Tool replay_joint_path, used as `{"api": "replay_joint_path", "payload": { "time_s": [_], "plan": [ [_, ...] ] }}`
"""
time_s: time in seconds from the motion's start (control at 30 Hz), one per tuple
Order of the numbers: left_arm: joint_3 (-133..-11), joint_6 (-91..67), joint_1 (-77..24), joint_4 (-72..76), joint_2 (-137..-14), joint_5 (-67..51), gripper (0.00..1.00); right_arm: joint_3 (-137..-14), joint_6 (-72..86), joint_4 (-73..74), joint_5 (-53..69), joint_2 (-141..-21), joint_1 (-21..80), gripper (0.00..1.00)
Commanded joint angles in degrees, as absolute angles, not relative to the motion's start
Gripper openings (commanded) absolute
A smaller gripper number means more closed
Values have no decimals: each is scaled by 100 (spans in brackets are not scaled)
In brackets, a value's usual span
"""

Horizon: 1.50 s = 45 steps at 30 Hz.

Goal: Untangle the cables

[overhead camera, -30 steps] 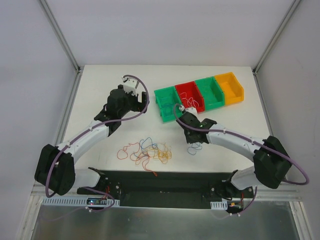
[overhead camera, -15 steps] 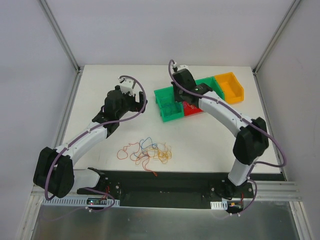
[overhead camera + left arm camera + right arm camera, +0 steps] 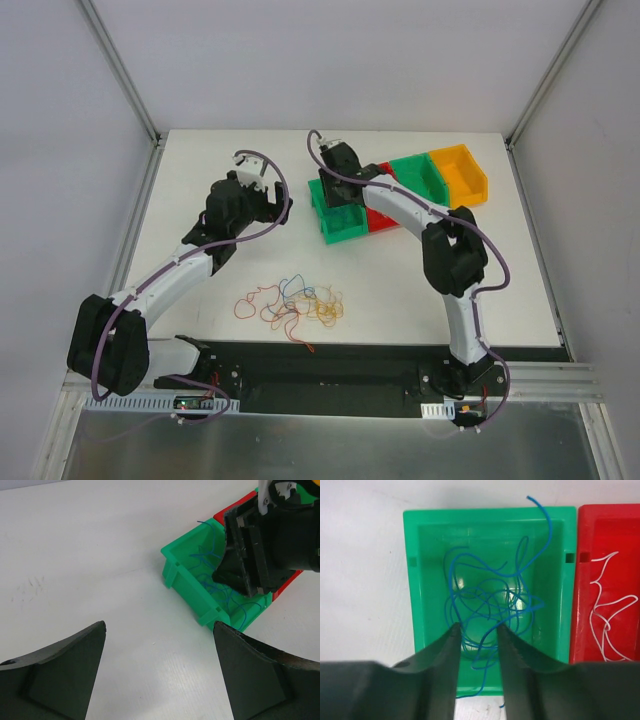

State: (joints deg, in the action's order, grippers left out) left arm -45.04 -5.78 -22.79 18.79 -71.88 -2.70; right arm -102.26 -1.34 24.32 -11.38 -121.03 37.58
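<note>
The white worktop (image 3: 400, 300) lies bare along its left edge, in the far left corner and over most of the near right part, so both sides have room to move. The left arm (image 3: 170, 272) reaches from the near left corner toward the middle, wrist held above the surface. Its left gripper (image 3: 159, 626) faces the bins with the jaws spread wide and nothing between them. The right arm (image 3: 455, 260) rises from the near right, bends sharply at the elbow and stretches back across the bins toward the far middle. A slanted row of four bins runs from the middle toward the far right corner: a green bin (image 3: 420, 605) at the left end, then a red bin (image 3: 580, 605) touching it, a second green bin (image 3: 420, 175) and a yellow bin (image 3: 462, 172). The right gripper (image 3: 477, 626) hangs over the first green bin, fingers parted by a narrow gap; whether a strand touches them cannot be told. Blue cables (image 3: 490, 590) curl loosely in that bin, one end arching over its far rim. A white cable (image 3: 605, 615) lies in the red bin. A tangle of cables (image 3: 295, 305), red, blue and orange-yellow, lies near the near edge, left of centre and apart from both grippers.
</note>
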Motion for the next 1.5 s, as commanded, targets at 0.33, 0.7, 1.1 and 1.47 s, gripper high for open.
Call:
{"api": "replay_joint_path", "payload": {
  "time_s": [0.33,0.7,1.1,1.47],
  "plan": [
    [-4456,-1195,-2232,2250,-6838,-1133,88,-8916,-53,3314,-739,-9996,3796,81],
    [-4263,-2003,-2232,2302,-6707,-1336,86,-7381,1062,2234,-404,-8885,3701,74],
    [-3525,-1960,-2232,3331,-6574,-1573,90,-9395,431,511,-545,-11292,3340,51],
    [-3314,-1916,-2241,3963,-6908,-1775,99,-9035,386,-1362,-1230,-12032,3261,48]
  ]
}}
